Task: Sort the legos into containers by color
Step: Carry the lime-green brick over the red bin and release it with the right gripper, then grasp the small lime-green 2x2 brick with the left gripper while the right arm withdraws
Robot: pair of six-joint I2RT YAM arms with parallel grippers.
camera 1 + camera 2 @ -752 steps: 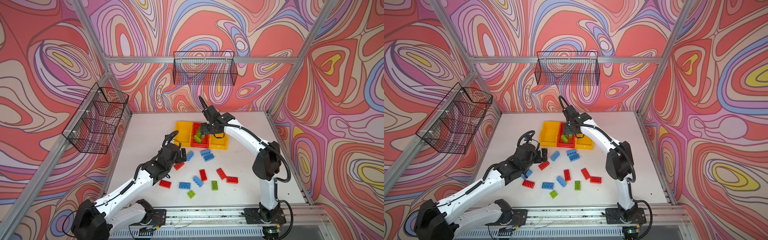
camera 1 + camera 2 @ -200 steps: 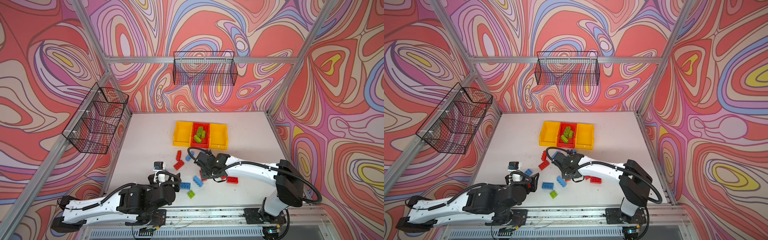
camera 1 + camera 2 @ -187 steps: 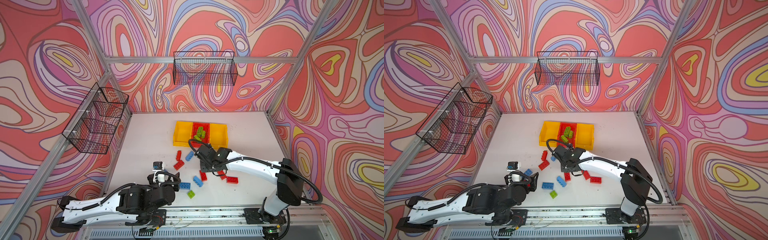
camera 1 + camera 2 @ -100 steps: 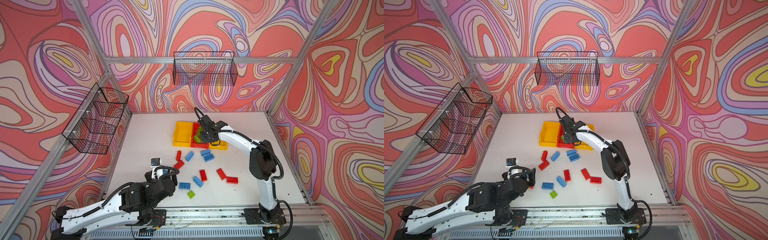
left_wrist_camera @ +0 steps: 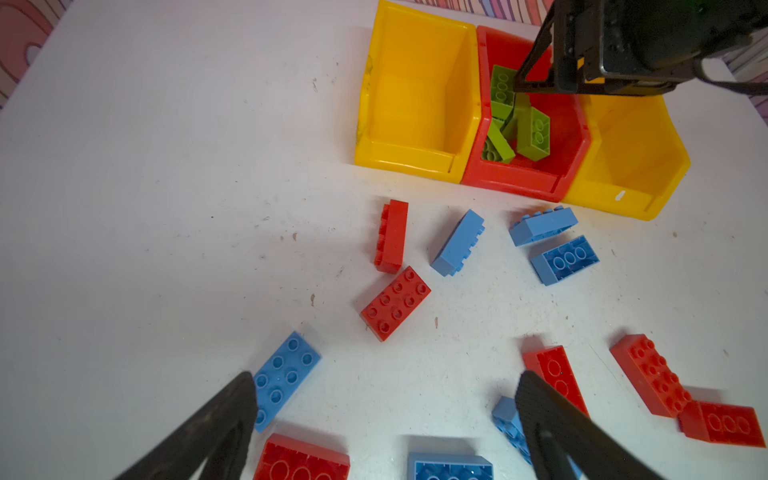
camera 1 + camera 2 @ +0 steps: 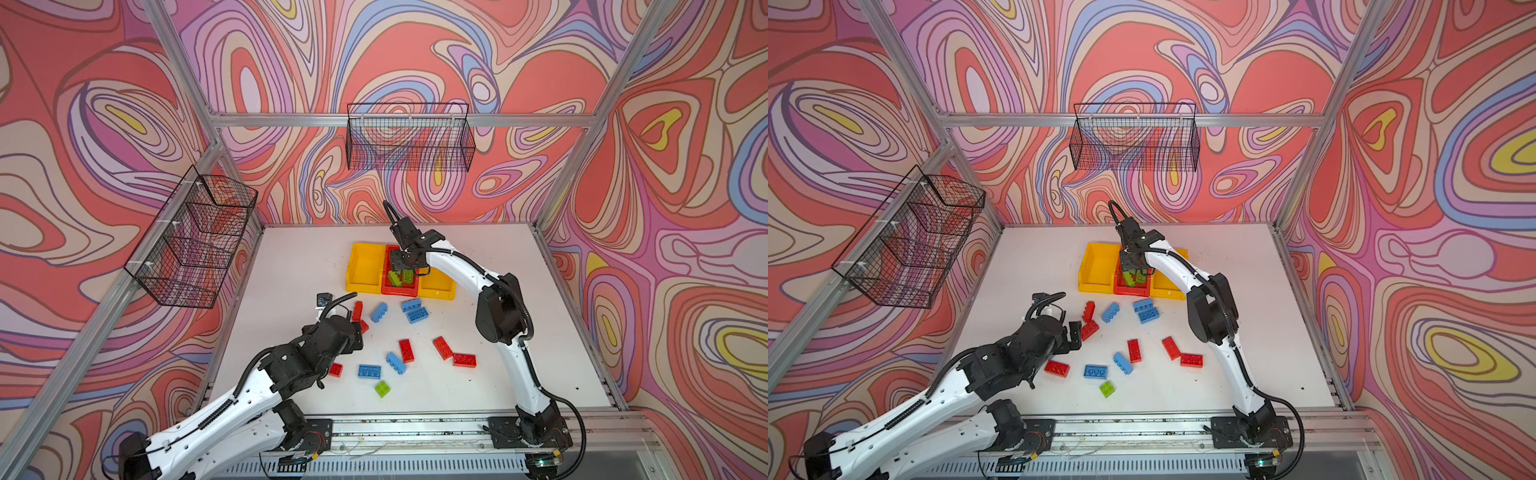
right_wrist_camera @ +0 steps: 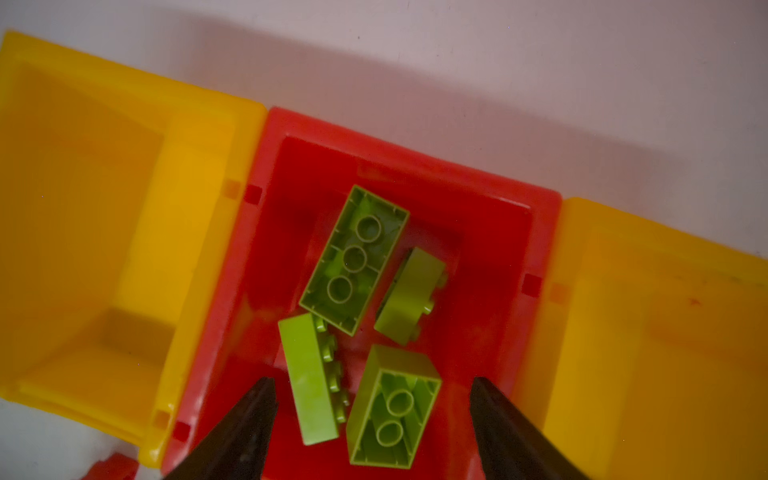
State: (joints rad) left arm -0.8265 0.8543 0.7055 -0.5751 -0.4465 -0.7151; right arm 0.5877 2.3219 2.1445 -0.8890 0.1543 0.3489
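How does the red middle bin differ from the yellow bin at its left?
The red bin holds lime green bricks; the yellow bin holds nothing. The right gripper hangs open above the red bin; none is above the yellow bin. Both are open-top and joined in one row.

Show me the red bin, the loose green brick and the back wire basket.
red bin [image 5: 511, 180]: left wrist view, front wall.
loose green brick [image 6: 382, 389]: a top view, top face.
back wire basket [image 6: 409, 143]: a top view, front mesh.

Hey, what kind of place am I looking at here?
Probably a robotics lab test cell: robot arms bolted to a rail, an aluminium frame with printed walls, and legos beside bins on a white table.
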